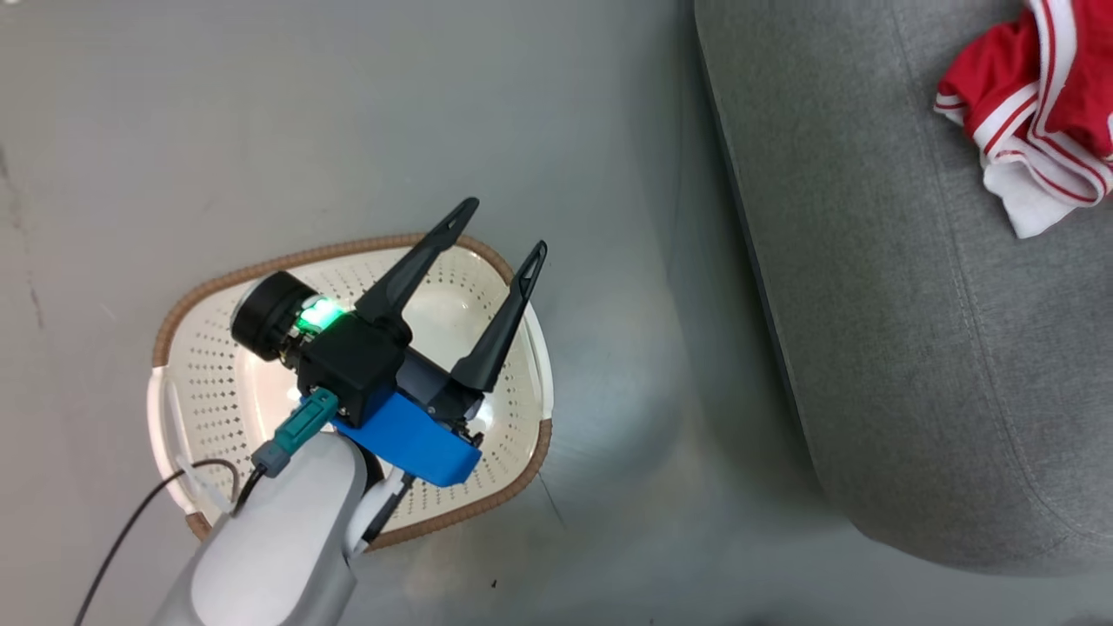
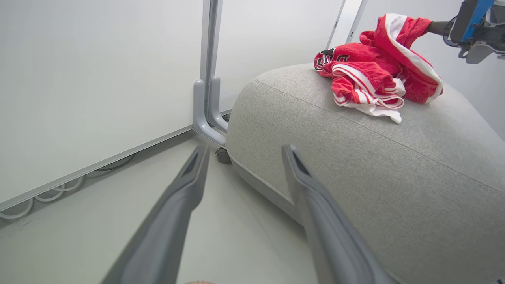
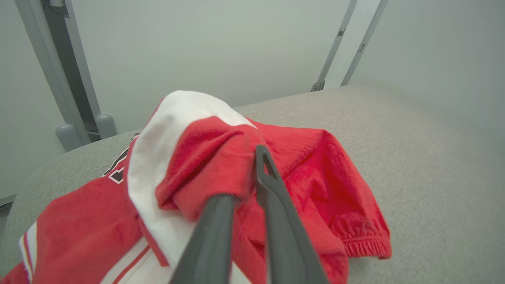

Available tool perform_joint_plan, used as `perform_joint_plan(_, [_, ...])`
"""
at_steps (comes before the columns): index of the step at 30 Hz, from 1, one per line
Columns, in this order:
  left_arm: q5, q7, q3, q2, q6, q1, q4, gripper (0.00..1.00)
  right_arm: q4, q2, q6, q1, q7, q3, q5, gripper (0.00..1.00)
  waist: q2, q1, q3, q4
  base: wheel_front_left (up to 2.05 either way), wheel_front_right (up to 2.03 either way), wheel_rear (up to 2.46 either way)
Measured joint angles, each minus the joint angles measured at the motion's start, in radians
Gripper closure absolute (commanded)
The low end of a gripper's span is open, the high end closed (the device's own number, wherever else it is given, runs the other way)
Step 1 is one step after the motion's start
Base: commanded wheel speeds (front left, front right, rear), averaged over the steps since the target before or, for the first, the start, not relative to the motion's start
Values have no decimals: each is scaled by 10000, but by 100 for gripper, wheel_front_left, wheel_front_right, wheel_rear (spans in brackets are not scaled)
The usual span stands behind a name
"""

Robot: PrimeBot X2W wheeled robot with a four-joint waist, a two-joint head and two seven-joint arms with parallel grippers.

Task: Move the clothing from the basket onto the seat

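My right gripper (image 3: 246, 173) pinches a raised fold of the clothing (image 3: 315, 185); its heap sprawls leftward below along the seat (image 3: 426, 150).

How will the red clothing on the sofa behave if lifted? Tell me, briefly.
Probably floppy: the red clothing lies crumpled on the grey sofa and drapes over the right hand. Likely light: one small pinch holds a fold raised. Its soft, napped-looking fabric should not slip, roll or break.

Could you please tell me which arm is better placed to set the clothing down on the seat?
Right: the right claw pinches the clothing, which is already draped on the seat. The left claw hangs open over the basket, off the seat.
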Motion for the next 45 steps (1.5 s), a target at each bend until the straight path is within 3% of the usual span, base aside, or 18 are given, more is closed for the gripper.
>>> perform_joint_plan(6, [-234, 0, 343, -535, 0, 749, 167, 0, -67, -40, 0, 853, -142, 637, -10, 0, 0, -1, -948, 142, 0, 0, 0])
perform_joint_plan(12, [-451, -2, 830, -1039, 0, 1829, 345, 0, -587, 313, 0, 2317, -320, 1210, -107, 0, 0, -3, -2282, 451, 0, 0, 0])
perform_joint_plan(24, [-428, 0, 2355, -1352, 0, 3985, 489, 0, -3423, 1979, 0, 5953, -387, 2343, 184, 0, 0, -6, -4780, 1678, 0, 0, 0])
perform_joint_plan(34, [-378, 0, 3889, -1475, 0, 4993, 318, 0, -4778, 2922, 0, 7984, -508, 3557, 73, 0, 0, -3, -5805, 2672, 0, 0, 0])
perform_joint_plan(45, [-330, 0, 4420, -1526, 0, 5358, 460, 0, -5212, 3348, 0, 8858, -537, 4282, -27, 0, 0, -1, -6170, 2783, 0, 0, 0])
